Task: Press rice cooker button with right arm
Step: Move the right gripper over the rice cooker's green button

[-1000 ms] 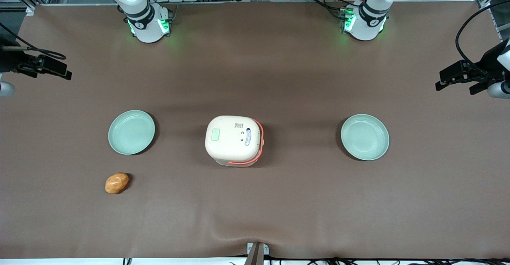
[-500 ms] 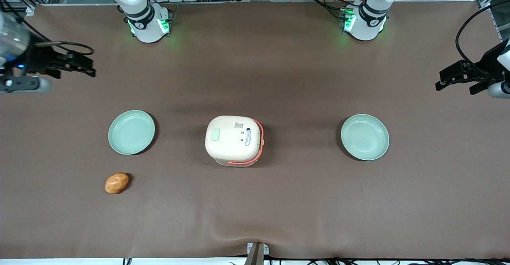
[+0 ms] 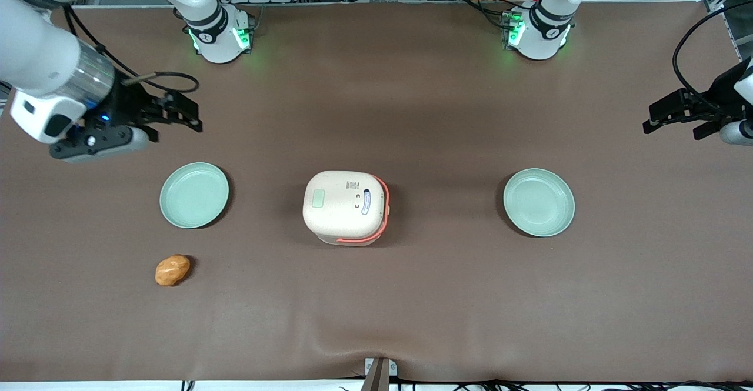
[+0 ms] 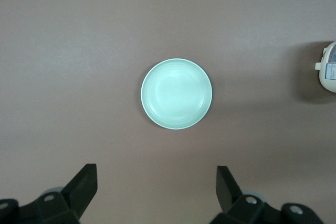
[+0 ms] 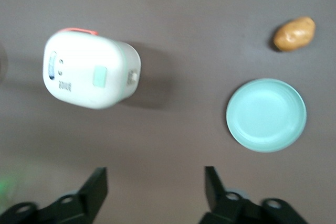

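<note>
Hovering wide-open and empty, the right arm's gripper (image 3: 189, 114) sits farther from the camera than the rice cooker (image 3: 344, 206), whose button (image 3: 318, 198) lies toward the parked arm's end.

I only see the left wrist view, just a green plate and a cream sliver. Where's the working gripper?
Observer: The black two-finger gripper hangs open above the brown table, toward the working arm's end.
Operator: What's the cream sliver?
Observer: A cream rounded-square rice cooker with a coral handle band, between two round mint-green plates.
Operator: Where's its button?
Observer: The small pale mint-green button sits on its top, untouched.
</note>
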